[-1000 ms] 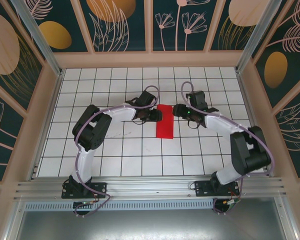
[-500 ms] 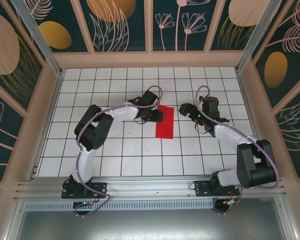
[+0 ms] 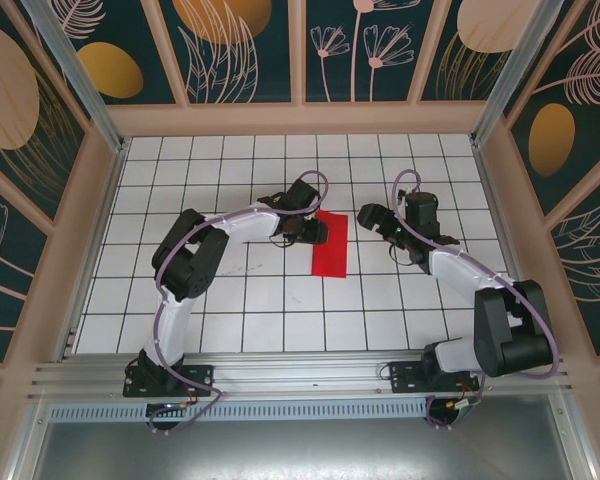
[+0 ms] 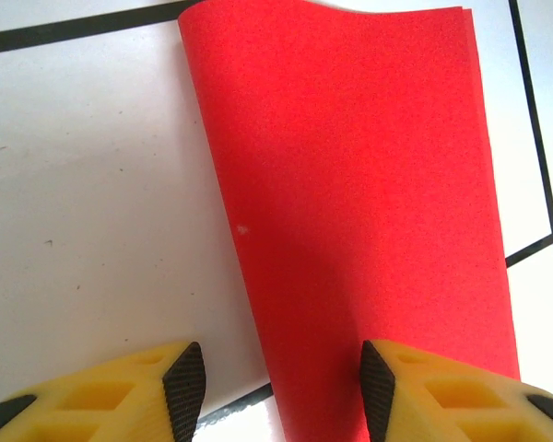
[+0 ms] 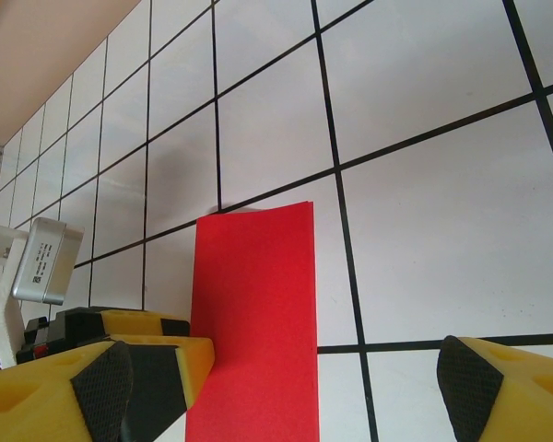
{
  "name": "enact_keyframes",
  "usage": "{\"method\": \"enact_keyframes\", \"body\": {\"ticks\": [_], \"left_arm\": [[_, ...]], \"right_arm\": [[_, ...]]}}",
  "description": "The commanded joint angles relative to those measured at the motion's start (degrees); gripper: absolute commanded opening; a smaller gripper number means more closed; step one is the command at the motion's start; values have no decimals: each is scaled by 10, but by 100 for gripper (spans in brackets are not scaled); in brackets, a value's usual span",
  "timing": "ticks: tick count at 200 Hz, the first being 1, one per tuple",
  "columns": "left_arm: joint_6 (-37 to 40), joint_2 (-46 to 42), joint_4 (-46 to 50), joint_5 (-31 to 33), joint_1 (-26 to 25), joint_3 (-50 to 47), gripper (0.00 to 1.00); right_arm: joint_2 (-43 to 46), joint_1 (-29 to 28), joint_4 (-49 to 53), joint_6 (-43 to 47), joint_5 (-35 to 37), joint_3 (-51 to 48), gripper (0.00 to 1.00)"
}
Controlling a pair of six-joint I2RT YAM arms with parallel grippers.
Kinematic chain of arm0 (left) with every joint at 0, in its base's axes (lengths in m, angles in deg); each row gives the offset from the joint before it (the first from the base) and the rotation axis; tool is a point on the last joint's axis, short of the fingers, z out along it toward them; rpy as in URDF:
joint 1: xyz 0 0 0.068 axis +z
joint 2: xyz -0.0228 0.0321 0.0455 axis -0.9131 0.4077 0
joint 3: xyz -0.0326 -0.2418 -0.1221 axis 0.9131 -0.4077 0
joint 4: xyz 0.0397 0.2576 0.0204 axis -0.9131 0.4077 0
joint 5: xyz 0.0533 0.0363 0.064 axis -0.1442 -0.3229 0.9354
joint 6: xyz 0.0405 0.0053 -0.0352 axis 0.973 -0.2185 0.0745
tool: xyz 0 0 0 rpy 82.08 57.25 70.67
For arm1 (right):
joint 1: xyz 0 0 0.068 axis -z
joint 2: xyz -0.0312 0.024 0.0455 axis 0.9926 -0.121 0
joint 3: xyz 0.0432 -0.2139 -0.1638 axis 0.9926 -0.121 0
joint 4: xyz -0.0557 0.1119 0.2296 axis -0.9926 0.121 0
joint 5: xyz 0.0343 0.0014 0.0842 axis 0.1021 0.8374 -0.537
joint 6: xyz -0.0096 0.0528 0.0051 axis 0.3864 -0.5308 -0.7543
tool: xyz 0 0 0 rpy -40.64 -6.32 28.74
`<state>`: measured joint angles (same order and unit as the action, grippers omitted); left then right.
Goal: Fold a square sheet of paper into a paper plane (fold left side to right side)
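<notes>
Paper (image 3: 330, 243) runs front-to-back; your left end effector (image 3: 315, 232) straddles its left edge half-spread, your right end effector (image 3: 370, 217) stands wide, apart.

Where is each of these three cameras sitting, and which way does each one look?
Top external: above and behind the arms, looking down on the table; both arms, the left gripper and the right gripper show.
Left wrist: on the left arm, looking down past its own fingers at the red paper.
Right wrist: on the right arm, looking low across the table past its own fingers.
Shared: all three see the red paper.
</notes>
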<state>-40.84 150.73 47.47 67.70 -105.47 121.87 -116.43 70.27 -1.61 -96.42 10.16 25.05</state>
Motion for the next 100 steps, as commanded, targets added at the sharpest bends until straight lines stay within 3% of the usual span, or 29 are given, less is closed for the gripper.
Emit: {"method": "enact_keyframes", "body": {"ticks": [1,100], "left_arm": [[10,48,4,-12,-13,-2,53],[9,56,5,-13,-17,4,53]], "right_arm": [[8,4,-15,-2,-10,-6,89],[4,3,-13,0,-15,-9,89]]}}
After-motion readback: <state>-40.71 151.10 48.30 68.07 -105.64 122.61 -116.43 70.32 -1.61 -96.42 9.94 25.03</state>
